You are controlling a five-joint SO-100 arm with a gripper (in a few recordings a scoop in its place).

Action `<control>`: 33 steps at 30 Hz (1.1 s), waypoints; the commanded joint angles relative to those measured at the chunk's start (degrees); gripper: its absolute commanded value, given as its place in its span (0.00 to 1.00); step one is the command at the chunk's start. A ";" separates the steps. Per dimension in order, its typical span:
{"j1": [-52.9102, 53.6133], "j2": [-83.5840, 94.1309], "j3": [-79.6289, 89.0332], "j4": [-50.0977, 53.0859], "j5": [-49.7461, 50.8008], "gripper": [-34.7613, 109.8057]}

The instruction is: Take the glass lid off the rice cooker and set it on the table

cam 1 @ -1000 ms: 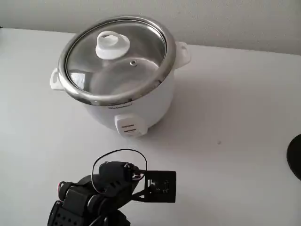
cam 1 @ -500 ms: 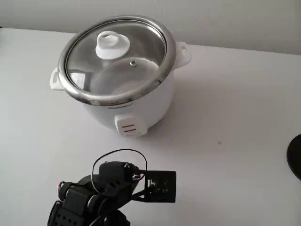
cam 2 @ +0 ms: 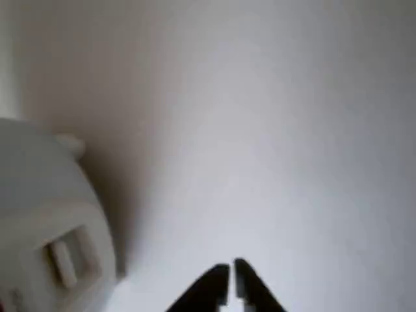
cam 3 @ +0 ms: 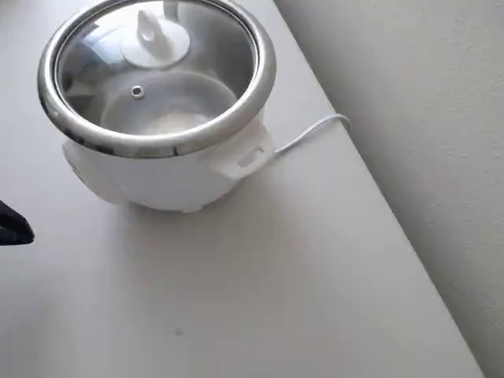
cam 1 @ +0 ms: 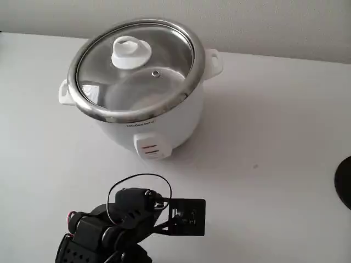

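The white rice cooker stands at the back of the white table. The glass lid sits on it, with its white knob and its small steam vent. The overhead view shows the lid seated on the cooker's steel rim. My black arm is low at the front of the table, well short of the cooker. In the wrist view my gripper is shut with nothing in it, and the cooker with its front switch lies to its left. A black tip of the gripper shows at the overhead view's left edge.
A dark round object sits at the right edge of the fixed view. The cooker's white cord runs off the table edge toward the wall. Bare table surface lies to the right of and in front of the cooker.
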 commanded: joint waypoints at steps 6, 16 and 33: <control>11.07 -0.09 -4.13 -6.59 -17.67 0.27; 22.41 -0.18 -29.88 -7.73 -22.94 0.34; -8.88 -55.02 -84.20 -7.03 1.76 0.40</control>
